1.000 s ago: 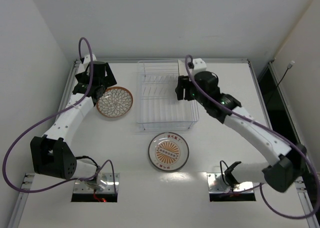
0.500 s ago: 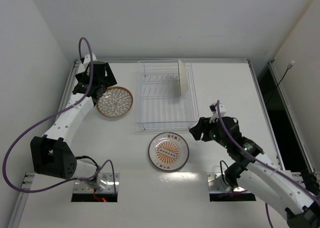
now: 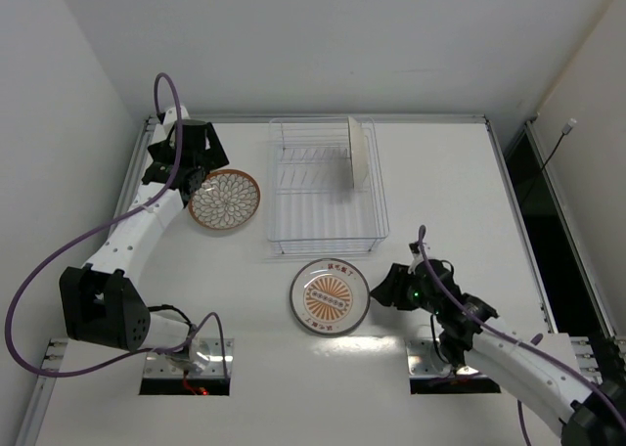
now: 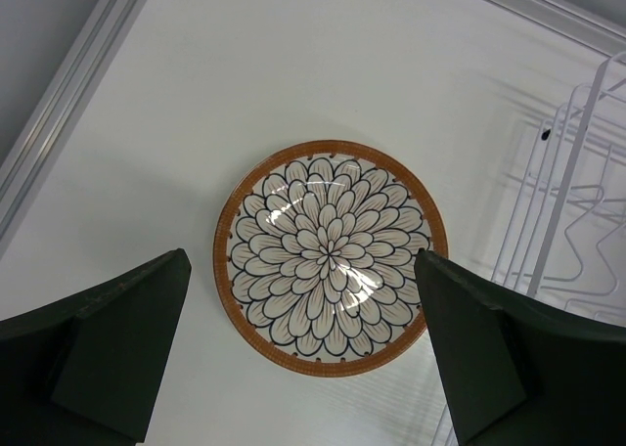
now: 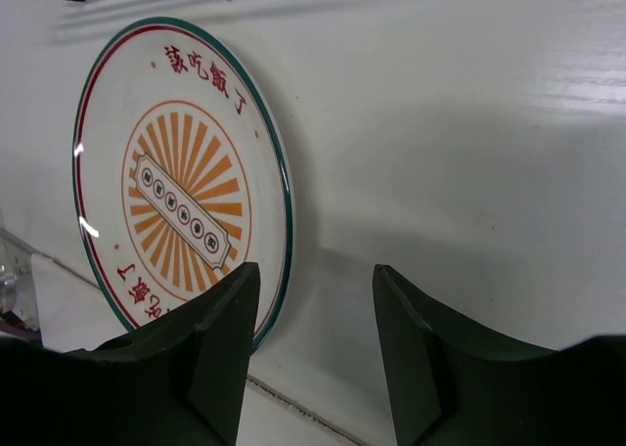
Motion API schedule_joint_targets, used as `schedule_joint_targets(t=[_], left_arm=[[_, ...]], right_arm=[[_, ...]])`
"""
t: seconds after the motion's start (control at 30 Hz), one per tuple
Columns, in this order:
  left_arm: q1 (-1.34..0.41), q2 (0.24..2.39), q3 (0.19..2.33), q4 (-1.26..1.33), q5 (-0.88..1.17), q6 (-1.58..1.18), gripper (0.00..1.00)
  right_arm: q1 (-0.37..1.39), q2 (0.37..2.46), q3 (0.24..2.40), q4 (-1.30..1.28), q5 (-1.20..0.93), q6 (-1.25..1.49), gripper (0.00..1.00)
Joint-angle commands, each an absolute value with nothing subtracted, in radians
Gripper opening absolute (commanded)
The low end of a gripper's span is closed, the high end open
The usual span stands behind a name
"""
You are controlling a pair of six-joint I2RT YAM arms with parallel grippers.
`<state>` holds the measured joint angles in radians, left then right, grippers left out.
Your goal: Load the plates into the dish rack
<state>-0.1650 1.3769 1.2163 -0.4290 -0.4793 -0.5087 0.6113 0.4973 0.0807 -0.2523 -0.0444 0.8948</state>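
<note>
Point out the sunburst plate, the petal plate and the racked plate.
sunburst plate (image 3: 330, 295), top view, orange centre.
petal plate (image 4: 331, 258), left wrist view, flower centre.
racked plate (image 3: 359, 153), top view, pale face.

The dish rack (image 3: 328, 187) sits on the surface (image 3: 440, 172) in the upper middle of the top view. The upright plate (image 3: 358, 151) stands on edge inside the rack, in its upper right part. The left plate (image 3: 225, 199) lies flat on the surface just left of the rack, apart from it. The lower plate (image 3: 330, 294) lies flat below the rack, near its lower edge but not touching it, around the middle of the frame. The left gripper (image 3: 198, 172) hangs over the upper left rim of the left plate. The right gripper (image 3: 383, 288) is just right of the lower plate, pointing at its rim.
</note>
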Motion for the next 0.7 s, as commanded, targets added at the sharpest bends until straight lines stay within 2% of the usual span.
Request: schedule_joint_targets(t=[0.0,0.5,0.6,0.63,0.67], left_arm=[[-0.166,1.35,1.247,-0.4,-0.48,-0.506,1.0],[-0.166,1.359,1.247,-0.4,-0.48,-0.506,1.0],[-0.166,1.359,1.247,-0.4,-0.48,-0.506,1.0],[-0.166,1.359,1.247,-0.4,-0.48,-0.506,1.0],[-0.166,1.359,1.247,-0.4,-0.48,-0.506,1.0]], right_arm=[[0.617,0.567,0.061,-0.116,-0.097,0.951,0.46],[0.617,0.894,0.067,0.124,-0.218,0.931,0.46],[0.617,0.98,0.078,0.161,-0.247,0.92,0.38],[0.617,0.997,0.089,0.161,-0.247,0.92,0.34],[0.617,1.009,0.089,0.161,-0.256,0.92,0.25]])
